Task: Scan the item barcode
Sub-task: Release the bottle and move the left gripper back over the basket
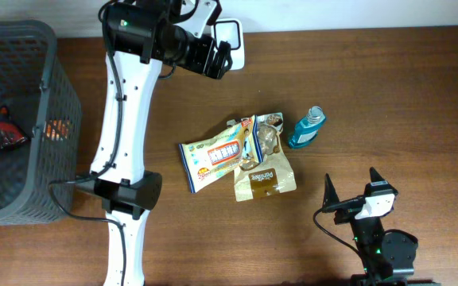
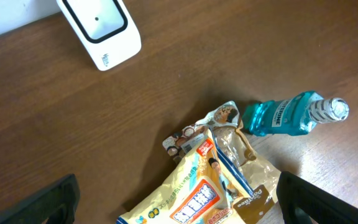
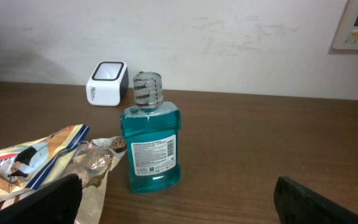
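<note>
Brown wood grain runs across the whole desk (image 1: pixel 388 71), and most of what matters sits near its middle. A teal, clear plastic mouthwash bottle (image 3: pixel 151 140) with a see-through cap stands upright there, its white printed label turned towards the right arm. Just beside it, on the side towards the left arm, lies a loose heap of snack packets: a yellow-and-white crinkly bag with blue lettering (image 1: pixel 213 157) and a tan paper-look packet (image 1: pixel 265 181) that lies partly under it, its clear window nearest the bottle. All of them rest on the desk, and neither arm touches any.

At the far edge sits a small white box-shaped scanner with a dark window (image 2: pixel 98 28), well apart from the heap.

The left pincer (image 1: pixel 219 59) hangs above the desk close to that scanner, its jaws spread wide with nothing between them. The right pincer (image 1: pixel 350 179) waits near the front edge, facing the bottle, and also stands wide and bare.

On the left side a dark grey plastic mesh basket (image 1: pixel 54 63) holds a red-and-black packet (image 1: pixel 6 131) and, pressed against its wall, something orange that may be another wrapper; the mesh blurs it too much to say.
</note>
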`<act>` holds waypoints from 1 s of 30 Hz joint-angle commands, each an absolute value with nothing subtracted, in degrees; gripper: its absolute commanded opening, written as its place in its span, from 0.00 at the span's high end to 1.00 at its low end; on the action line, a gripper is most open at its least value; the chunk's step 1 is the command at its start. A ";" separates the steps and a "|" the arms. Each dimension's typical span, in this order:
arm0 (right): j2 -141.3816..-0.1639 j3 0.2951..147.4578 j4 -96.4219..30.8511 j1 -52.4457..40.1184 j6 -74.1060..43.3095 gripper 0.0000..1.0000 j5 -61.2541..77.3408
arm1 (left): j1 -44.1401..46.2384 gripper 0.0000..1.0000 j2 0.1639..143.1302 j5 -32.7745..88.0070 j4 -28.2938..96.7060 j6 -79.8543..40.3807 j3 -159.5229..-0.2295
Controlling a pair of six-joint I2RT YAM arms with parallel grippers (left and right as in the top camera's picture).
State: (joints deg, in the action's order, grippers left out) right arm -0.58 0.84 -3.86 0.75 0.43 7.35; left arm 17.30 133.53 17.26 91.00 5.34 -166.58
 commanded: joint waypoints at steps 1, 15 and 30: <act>-0.21 0.32 -3.97 0.71 0.43 0.02 7.03 | 17.45 0.01 133.93 17.10 91.20 5.63 -167.50; -0.21 0.32 -3.97 0.71 0.43 0.02 7.03 | 17.45 0.01 133.93 17.10 91.20 5.63 -167.50; -0.21 0.32 -3.97 0.71 0.40 0.02 7.03 | 17.45 0.01 133.93 17.45 90.74 5.58 -167.50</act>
State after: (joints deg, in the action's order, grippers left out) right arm -0.58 0.84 -3.86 0.75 0.43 7.35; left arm 17.45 133.53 17.26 90.80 5.32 -166.58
